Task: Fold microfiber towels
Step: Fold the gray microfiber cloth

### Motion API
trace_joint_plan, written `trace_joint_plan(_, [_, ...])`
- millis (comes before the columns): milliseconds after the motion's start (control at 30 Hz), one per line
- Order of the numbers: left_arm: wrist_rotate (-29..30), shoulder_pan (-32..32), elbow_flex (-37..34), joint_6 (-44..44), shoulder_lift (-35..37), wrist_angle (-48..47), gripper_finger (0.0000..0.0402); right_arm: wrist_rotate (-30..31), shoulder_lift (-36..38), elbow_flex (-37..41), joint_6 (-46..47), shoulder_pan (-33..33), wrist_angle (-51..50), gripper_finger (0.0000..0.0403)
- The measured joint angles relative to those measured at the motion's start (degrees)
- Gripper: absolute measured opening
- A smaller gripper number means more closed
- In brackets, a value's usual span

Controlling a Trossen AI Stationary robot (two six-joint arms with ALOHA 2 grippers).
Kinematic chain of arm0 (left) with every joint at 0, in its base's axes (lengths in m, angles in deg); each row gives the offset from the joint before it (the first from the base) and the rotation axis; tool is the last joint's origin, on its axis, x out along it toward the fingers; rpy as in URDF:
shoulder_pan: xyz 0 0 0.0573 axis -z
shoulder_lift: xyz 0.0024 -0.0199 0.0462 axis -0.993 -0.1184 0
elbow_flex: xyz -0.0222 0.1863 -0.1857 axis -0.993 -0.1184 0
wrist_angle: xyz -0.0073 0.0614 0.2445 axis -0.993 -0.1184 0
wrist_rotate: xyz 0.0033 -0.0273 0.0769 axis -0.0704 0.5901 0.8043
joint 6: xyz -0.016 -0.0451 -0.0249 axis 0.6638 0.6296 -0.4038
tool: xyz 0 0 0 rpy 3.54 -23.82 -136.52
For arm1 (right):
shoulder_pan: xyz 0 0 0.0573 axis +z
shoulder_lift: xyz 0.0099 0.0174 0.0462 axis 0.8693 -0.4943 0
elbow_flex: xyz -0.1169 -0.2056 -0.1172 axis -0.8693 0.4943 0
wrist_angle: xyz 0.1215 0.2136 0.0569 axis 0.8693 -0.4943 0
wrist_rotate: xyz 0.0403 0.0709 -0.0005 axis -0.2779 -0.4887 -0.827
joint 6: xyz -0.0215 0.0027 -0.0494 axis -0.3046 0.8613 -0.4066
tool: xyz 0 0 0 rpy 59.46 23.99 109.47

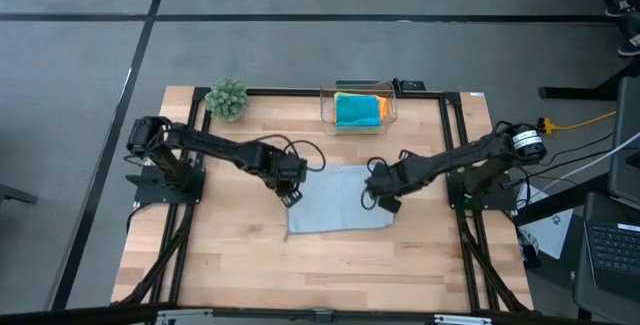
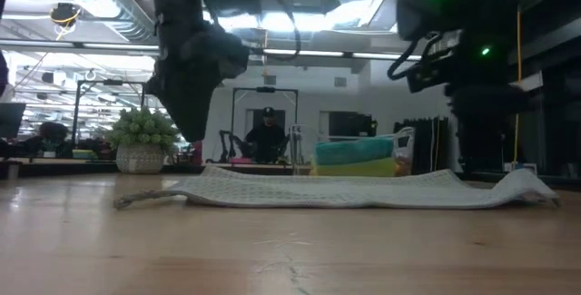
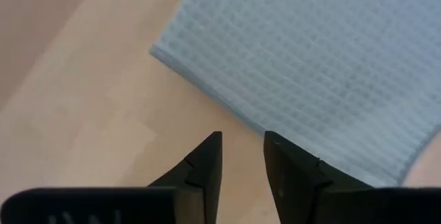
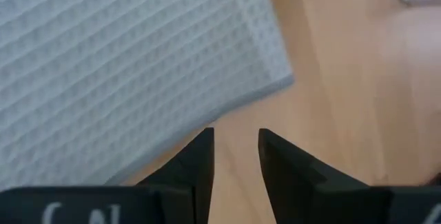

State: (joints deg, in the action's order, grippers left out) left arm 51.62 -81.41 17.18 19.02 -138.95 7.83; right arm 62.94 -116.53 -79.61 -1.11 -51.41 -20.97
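A light grey waffle-weave towel lies spread flat on the wooden table, near its middle. My left gripper hovers over the towel's left edge; the left wrist view shows it open above bare wood, just beside the towel's edge. My right gripper hovers at the towel's right edge, open over bare wood next to a towel corner. Neither has anything between its fingers. A turquoise towel lies folded on an orange one in a clear box.
The clear plastic box stands at the table's far edge, behind the grey towel. A small green plant in a pot stands at the far left corner. Bare wood stretches between the towel and the near edge.
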Motion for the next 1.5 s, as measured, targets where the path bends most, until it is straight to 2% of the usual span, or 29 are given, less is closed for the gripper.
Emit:
trace_joint_plan(100, [-1.4, -3.0, -2.7, -1.3, 0.0, 2.0, 0.0096, -0.6, 0.0, 2.7, -3.8, -3.8, 5.8, 0.0116])
trace_joint_plan(200, [-3.1, -5.2, -6.6, -1.2, 0.0, 4.5, 0.0093, -6.5, 0.0, 6.6, -5.0, -6.8, 11.0, 0.0116])
trace_joint_plan(267, [-4.4, -6.0, -9.2, -1.1, 0.0, 7.7, 0.0092, -8.2, 0.0, 8.7, -3.9, -7.5, 12.6, 0.0116])
trace_joint_plan(433, [-7.5, -6.9, -13.0, -2.3, 0.0, 19.4, 0.0092, -7.9, 0.7, 9.9, -1.6, -7.1, 13.0, 0.0116])
trace_joint_plan(633, [-8.0, -7.8, -13.1, -4.0, 0.0, 25.7, 0.0092, -8.7, 4.1, 7.8, -2.3, -6.8, 12.7, 0.0116])
trace_joint_plan(1033, [-8.4, -8.0, -13.1, -5.6, 0.0, 28.0, 0.0092, -8.5, 4.8, 8.1, 3.1, -6.9, 13.4, 0.0116])
trace_joint_plan(1333, [-8.0, -7.7, -13.1, -5.5, 0.0, 29.4, 0.0092, -8.3, 4.6, 13.1, 10.1, -7.0, 17.6, 0.0116])
trace_joint_plan(1500, [-8.0, -7.7, -13.1, -5.5, 0.0, 29.4, 0.0092, -5.8, 4.7, 14.1, 12.7, -7.0, 17.7, 0.0116])
